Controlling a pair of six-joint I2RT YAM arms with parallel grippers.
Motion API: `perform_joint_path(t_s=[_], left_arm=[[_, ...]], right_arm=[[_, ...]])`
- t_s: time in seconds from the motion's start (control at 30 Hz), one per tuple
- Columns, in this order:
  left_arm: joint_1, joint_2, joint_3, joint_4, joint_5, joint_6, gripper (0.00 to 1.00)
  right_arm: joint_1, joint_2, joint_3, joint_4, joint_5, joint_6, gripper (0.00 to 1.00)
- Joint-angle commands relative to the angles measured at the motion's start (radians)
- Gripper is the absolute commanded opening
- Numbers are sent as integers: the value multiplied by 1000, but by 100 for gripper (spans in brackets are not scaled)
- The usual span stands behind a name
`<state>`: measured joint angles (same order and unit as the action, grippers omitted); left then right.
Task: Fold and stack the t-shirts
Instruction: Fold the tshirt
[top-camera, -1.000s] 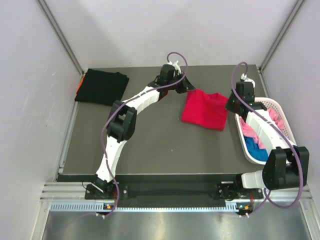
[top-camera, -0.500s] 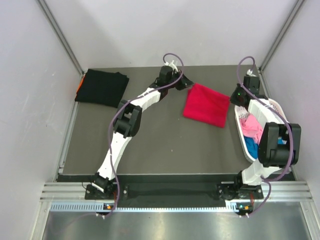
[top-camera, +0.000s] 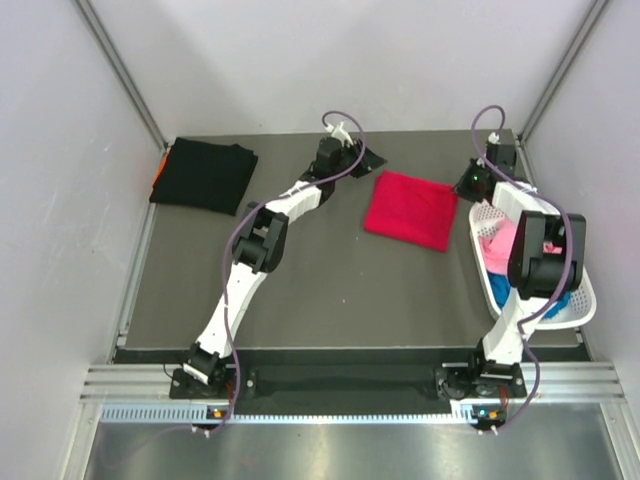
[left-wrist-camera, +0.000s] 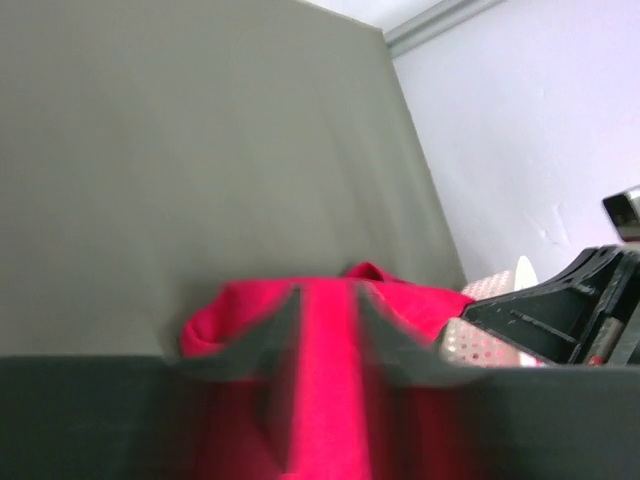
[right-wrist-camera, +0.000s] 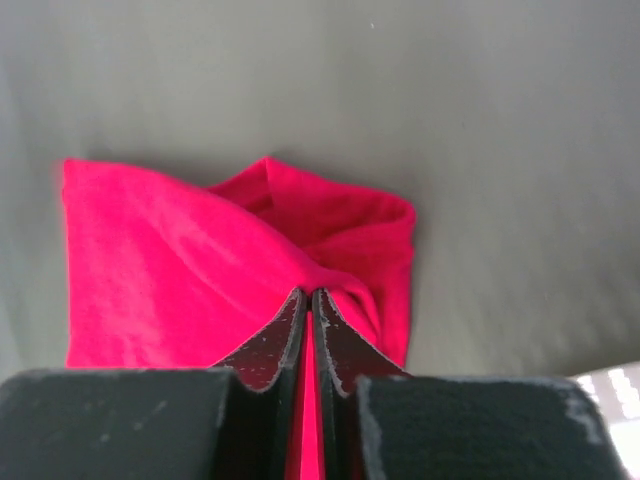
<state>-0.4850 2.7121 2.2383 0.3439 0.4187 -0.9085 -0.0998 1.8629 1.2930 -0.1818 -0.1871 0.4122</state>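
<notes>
The red shirt lies folded flat on the counter, towards its far right, just beside the basket that holds a pink shirt. The right end effector is pinched almost together on a gathered fold at the red shirt's edge, with a red sliver showing between its fingers. The left end effector is blurred and narrowly parted at the opposite edge. The black shirt lies in the far left corner, well apart.

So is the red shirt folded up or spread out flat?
Folded. The red t-shirt lies on the table as a small rectangle, and the right wrist view shows doubled-over layers.
</notes>
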Motion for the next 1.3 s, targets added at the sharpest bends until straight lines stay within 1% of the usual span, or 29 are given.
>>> perform_joint_path(t_s=[0.0, 0.03, 0.07, 0.1, 0.17, 0.2, 0.23, 0.33, 0.37, 0.43, 0.47, 0.5, 0.57, 0.6, 0.7, 0.73, 0.77, 0.8, 0.87, 1.0, 1.07, 1.17, 1.23, 1.27], left_arm=[[26, 3, 43, 109, -29, 26, 39], [39, -3, 43, 98, -20, 34, 42], [43, -9, 38, 86, -8, 42, 43], [51, -32, 24, 67, 17, 57, 43], [71, -70, -38, 15, 44, 94, 43], [78, -115, -63, -2, 69, 112, 43], [82, -136, -84, -69, 83, 135, 43], [82, -221, -164, -205, 104, 250, 43], [82, -242, -219, -288, 110, 328, 43], [83, -316, -302, -312, 152, 384, 43], [82, -346, -404, -271, 176, 402, 43], [82, -403, -455, -243, 199, 401, 43], [77, -455, -576, -208, 233, 413, 43], [74, -489, -603, -207, 236, 427, 43], [57, -514, -689, -206, 256, 454, 44], [56, -515, -707, -194, 265, 454, 44], [54, -514, -750, -166, 297, 441, 44], [51, -512, -773, -104, 316, 427, 43], [45, -517, -833, -33, 333, 386, 43], [20, -511, -853, 12, 357, 366, 43], [19, -499, -861, 61, 368, 329, 43], [19, -483, -861, 86, 381, 298, 43], [19, -485, -865, 107, 385, 286, 44], [19, -488, -868, 118, 384, 277, 47]], right_arm=[[-9, 22, 91, 24, -18, -7, 5], [-9, 24, 95, 19, -18, -6, 7], [-8, 16, 92, 22, -15, -6, 11], [-9, 12, 92, 21, -11, -7, 22], [-9, -14, 101, -10, 8, -12, 23], [-9, -25, 104, -24, 17, -12, 24], [-9, -42, 104, -47, 27, -9, 25], [-8, -119, 62, -62, 9, 5, 35], [-6, -167, 45, -67, -3, 5, 42], [-8, -217, -6, -100, -35, -3, 47], [-6, -267, -23, -113, -37, -7, 50], [-6, -295, -44, -120, -41, -9, 50], [-6, -376, -99, -136, -61, -9, 52], [-6, -402, -113, -146, -66, -9, 52], [-5, -500, -184, -156, -123, 10, 51], [5, -524, -231, -141, -149, 14, 50], [12, -572, -250, -142, -153, 17, 50], [23, -594, -288, -145, -153, 17, 50], [29, -649, -320, -145, -155, 19, 50], [32, -705, -374, -172, -149, 8, 50], [32, -725, -380, -182, -147, -1, 50], [32, -748, -388, -186, -141, 2, 49], [32, -751, -383, -196, -141, -1, 49], [32, -751, -382, -199, -140, -6, 49]])
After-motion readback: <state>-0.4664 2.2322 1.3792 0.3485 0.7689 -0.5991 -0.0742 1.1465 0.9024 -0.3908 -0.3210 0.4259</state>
